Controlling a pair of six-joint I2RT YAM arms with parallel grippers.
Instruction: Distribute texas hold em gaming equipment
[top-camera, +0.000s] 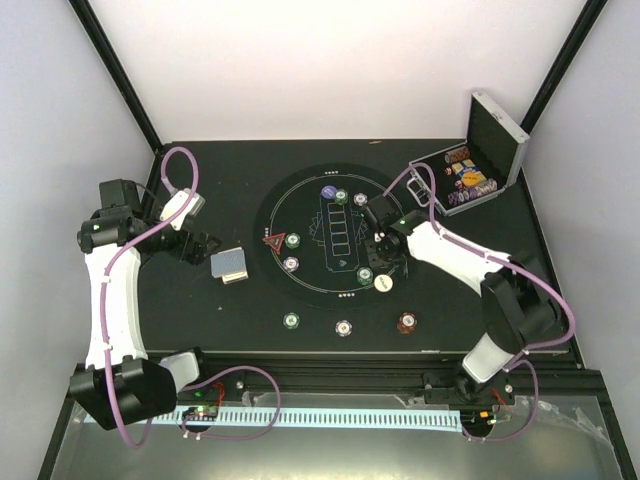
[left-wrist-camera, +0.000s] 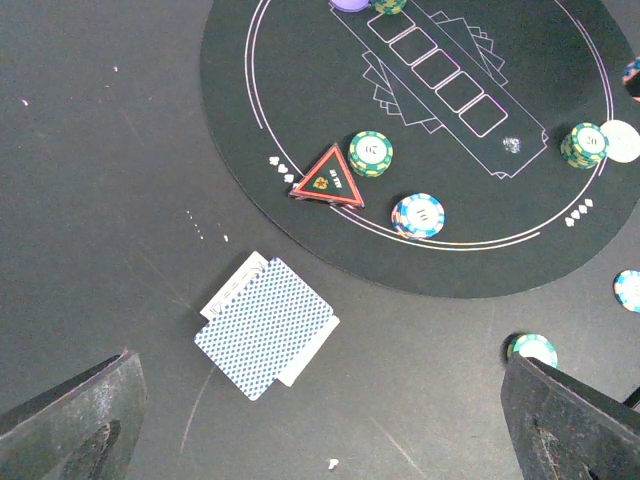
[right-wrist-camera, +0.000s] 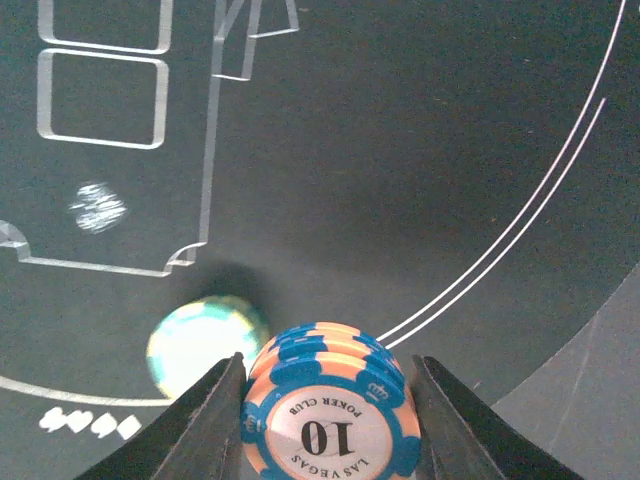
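Observation:
My right gripper (top-camera: 379, 256) is shut on a small stack of orange-and-blue chips (right-wrist-camera: 330, 410) marked 10, just above the round black mat (top-camera: 310, 285). A green chip stack (right-wrist-camera: 203, 342) lies under it to the left, with a white button disc (top-camera: 384, 283) beside that. My left gripper (left-wrist-camera: 325, 430) stands open over the bare table, its fingers (left-wrist-camera: 75, 420) wide apart. A short way ahead of it lie the blue-backed cards (left-wrist-camera: 265, 327). The red triangle marker (left-wrist-camera: 327, 178), a green chip (left-wrist-camera: 371, 152) and a blue-white chip (left-wrist-camera: 418, 215) sit on the mat's left side.
The open silver case (top-camera: 470, 170) with more chips stands at the back right. A purple button disc (top-camera: 328, 192) and a green chip (top-camera: 342, 197) sit at the mat's far edge. Three chips (top-camera: 344, 327) lie in a row on the table in front of the mat.

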